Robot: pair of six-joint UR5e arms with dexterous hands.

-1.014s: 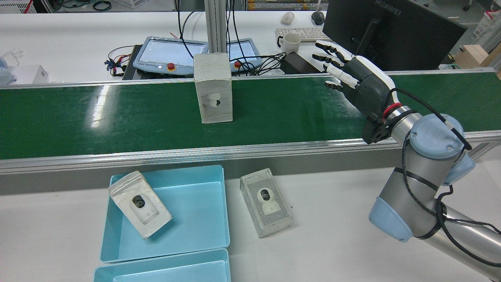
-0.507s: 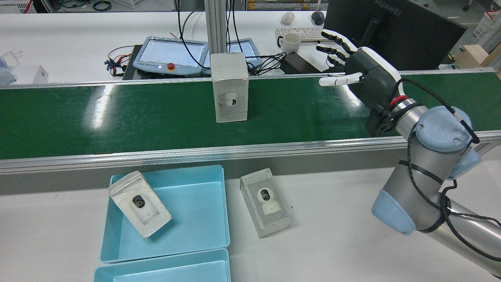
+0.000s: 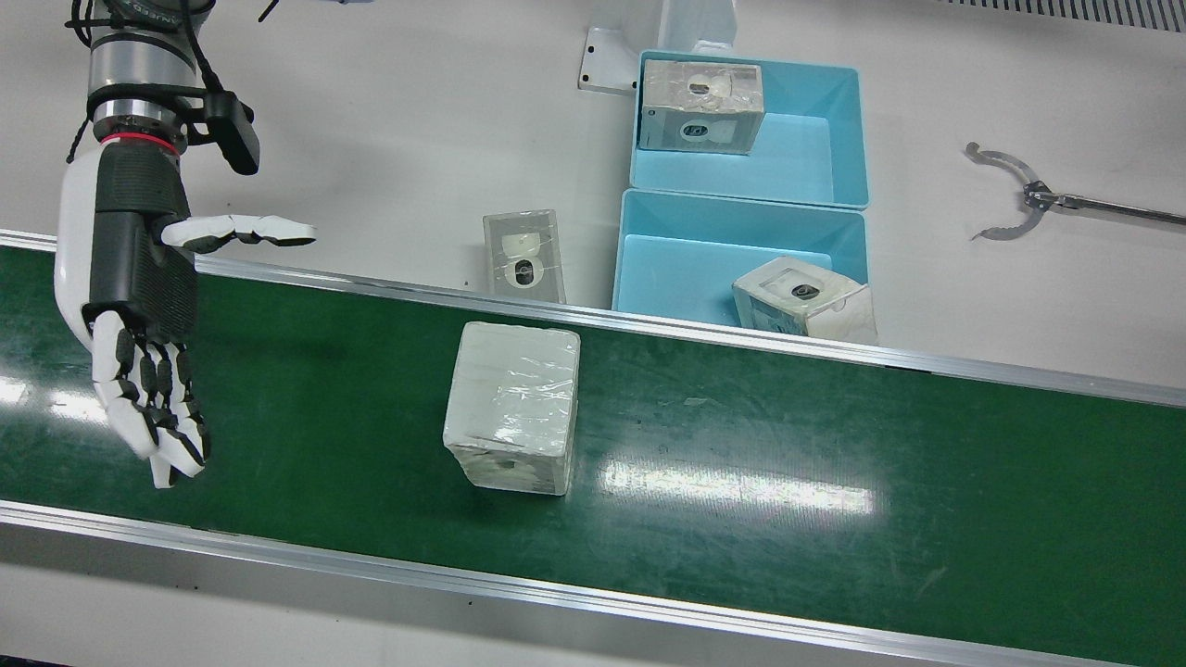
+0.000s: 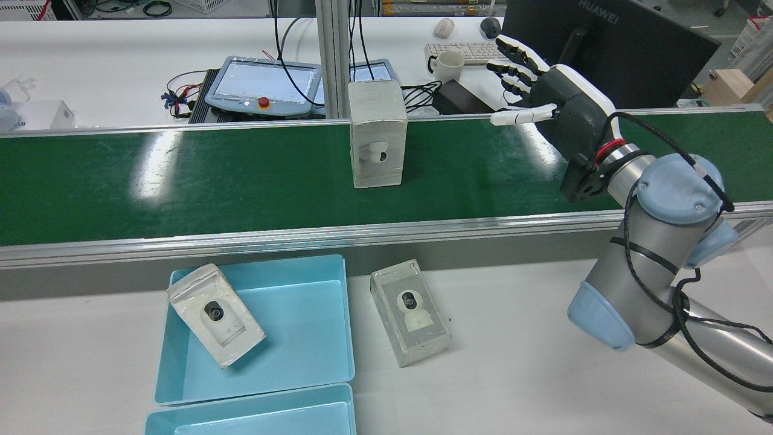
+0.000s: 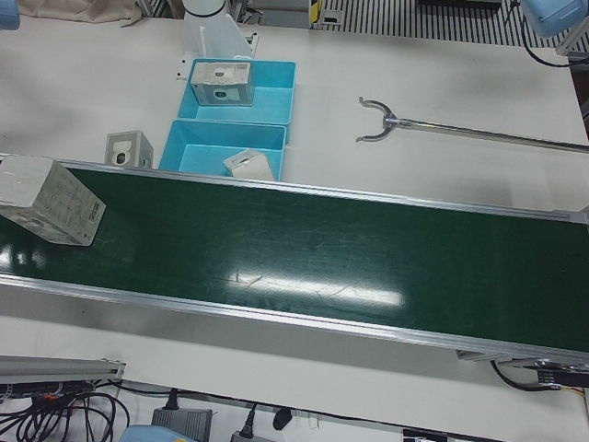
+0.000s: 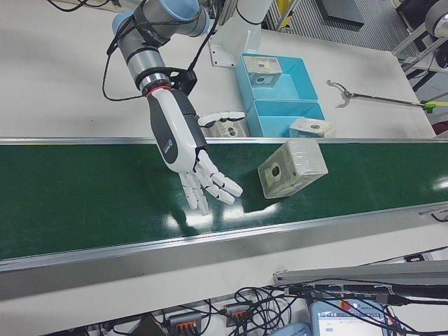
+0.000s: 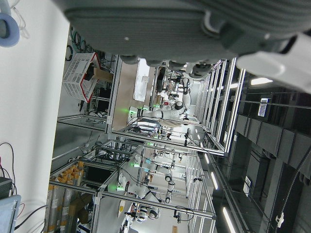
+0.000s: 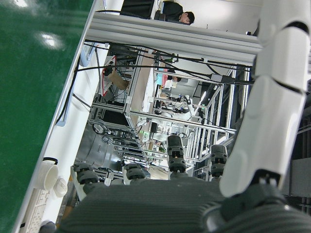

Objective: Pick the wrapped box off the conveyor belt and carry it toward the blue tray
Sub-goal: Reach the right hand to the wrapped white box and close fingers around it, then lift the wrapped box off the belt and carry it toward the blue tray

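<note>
The wrapped box (image 4: 378,135) stands upright on the green belt (image 4: 181,175), well apart from my right hand (image 4: 552,99). Its fingers are spread and hold nothing. I judge I must approach from the side, palm facing the box.

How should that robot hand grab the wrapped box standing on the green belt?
Probably across its two broad upright faces, coming in from the side. The wrapped box stands tall on the belt, and the open right hand waits level with it, with clear belt between them.
</note>
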